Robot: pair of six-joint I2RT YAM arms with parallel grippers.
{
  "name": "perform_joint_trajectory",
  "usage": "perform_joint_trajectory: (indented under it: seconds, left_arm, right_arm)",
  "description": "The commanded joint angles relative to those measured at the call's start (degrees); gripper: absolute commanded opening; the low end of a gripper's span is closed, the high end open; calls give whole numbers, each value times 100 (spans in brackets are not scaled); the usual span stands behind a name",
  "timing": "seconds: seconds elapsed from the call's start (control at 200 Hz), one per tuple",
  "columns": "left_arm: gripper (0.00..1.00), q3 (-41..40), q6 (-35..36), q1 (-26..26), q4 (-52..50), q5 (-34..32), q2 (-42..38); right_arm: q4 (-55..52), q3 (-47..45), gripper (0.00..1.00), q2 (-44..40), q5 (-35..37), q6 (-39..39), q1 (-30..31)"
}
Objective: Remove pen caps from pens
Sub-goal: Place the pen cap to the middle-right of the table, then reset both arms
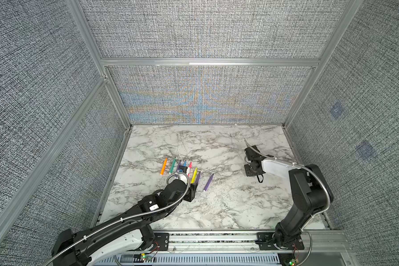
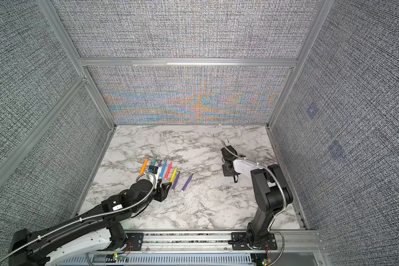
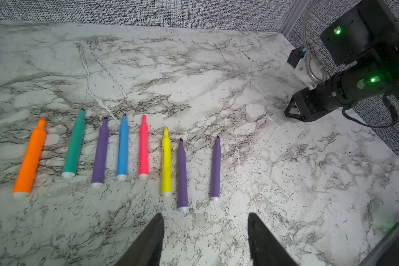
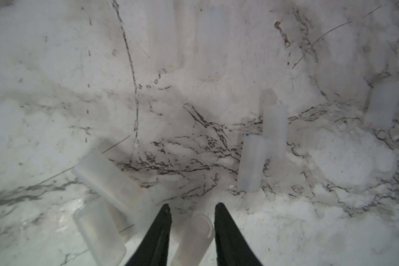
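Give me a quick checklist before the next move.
1. All eight pens uncapped: ok, every tip is bare.
2. Left claw open and empty: ok.
3. Right claw free of the cap between its jaws: cannot tell.
4. Other caps lying loose on the table: ok.
5. The two claws far apart in both top views: ok.

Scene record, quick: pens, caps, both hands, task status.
pens: eight, in a row on the table, all tips bare
caps: clear, several loose on the table around the right hand
left hand: open, empty, beside the pens
right hand: open, one cap between its jaws
status: no pen has a cap on
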Motion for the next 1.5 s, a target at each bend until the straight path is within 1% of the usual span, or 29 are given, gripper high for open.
perform_joint_trajectory:
  seconds: [0.0,0.09,0.15,0.19,0.22,0.29,0.33,0.35,0.4,0.435,0.47,0.52,0.56,0.59,0.705,0.81,0.87,0.905,0.945,0.975,1.015,1.055,1.12,1.165,1.2,1.25,1.295,1.4,1.495]
  left_arm:
    - [61,5,10,57,79,-232,-169]
    - [63,47,147,160,23,-370,-386]
    - [66,140,414,280,24,-646,-547]
    - [69,203,652,383,64,-1091,-639]
    - [71,263,829,487,88,-1612,-708]
    - [78,369,1471,888,412,-2558,-854]
    - [82,259,2095,1197,1037,-2759,-976]
    - [84,147,2454,1351,1460,-2771,-1044]
    - [91,-267,3360,1727,2633,-2611,-1197]
    - [95,-697,3694,1996,3510,-2375,-1311]
    - [97,-1170,3737,2313,4259,-1981,-1406]
    - [97,-1809,3675,2815,5187,-1123,-1452]
    - [97,-2282,3614,3209,5981,-605,-1307]
    - [97,-2544,3634,3450,6482,-413,-1106]
    - [97,-2748,3756,3738,6971,-591,-127]
    - [97,-2800,3695,4039,7772,149,1054]
    - [97,-2725,4026,4040,8713,211,1844]
    - [97,-2781,3839,4115,9036,510,2180]
    - [97,-2839,3653,4417,9640,958,2608]
    - [97,-2896,3350,4683,9939,1033,2844]
    - [97,-2818,2926,5154,9837,1457,2945]
    - [97,-2696,2680,5380,9357,1603,2876]
    - [97,-2268,2497,5536,7955,1794,2520]
    - [97,-1971,2601,5537,7445,1996,2533]
    - [97,-1829,2724,5518,7438,2111,2668]
    - [97,-1952,2760,5490,7844,2101,2768]
    - [97,-1938,2770,5493,7846,2086,2799]
    - [97,-1907,2764,5493,7715,2090,2748]
    - [97,-1937,2771,5493,7779,2097,2745]
  right_arm:
    - [104,-62,55,-250,-132,-47,-2]
    - [147,-186,61,-605,-135,-47,1]
    - [142,-290,65,-975,-117,-48,25]
    - [123,-382,68,-1293,-116,-52,62]
    - [108,-419,70,-1576,-124,-64,84]
    - [90,-657,76,-2233,-149,-113,126]
    - [149,-764,84,-2715,-136,-156,115]
    - [186,-812,96,-2950,-135,-190,111]
    - [298,-908,99,-3518,-111,-292,65]
    - [367,-938,99,-3900,-76,-375,26]
    - [433,-953,99,-4257,-21,-445,-4]
    - [550,-995,99,-4686,34,-534,-31]
    - [675,-1070,99,-5000,111,-574,-34]
    - [817,-1160,99,-5214,217,-584,-42]
    - [1505,-1770,99,-5846,1013,-540,-40]
    - [2428,-2531,99,-6286,1652,-765,-58]
    - [3144,-3066,99,-6375,1623,-1082,-67]
    - [3552,-3367,99,-6380,1510,-1228,-75]
    - [3893,-3621,99,-6342,1273,-1361,-99]
    - [4115,-3772,99,-6270,1035,-1476,-113]
    - [4470,-3934,99,-6134,738,-1594,-156]
    - [4828,-4053,98,-5941,501,-1641,-232]
    - [5224,-4095,98,-5407,158,-1611,-435]
    - [5330,-4034,98,-5063,125,-1531,-562]
    - [5425,-4014,98,-4825,196,-1470,-647]
    - [5794,-4065,98,-4466,411,-1367,-767]
    - [6130,-4122,98,-4176,438,-1217,-934]
    - [6121,-4030,98,-3796,-320,-730,-1452]
    - [6498,-4129,98,-3490,-799,-648,-1713]
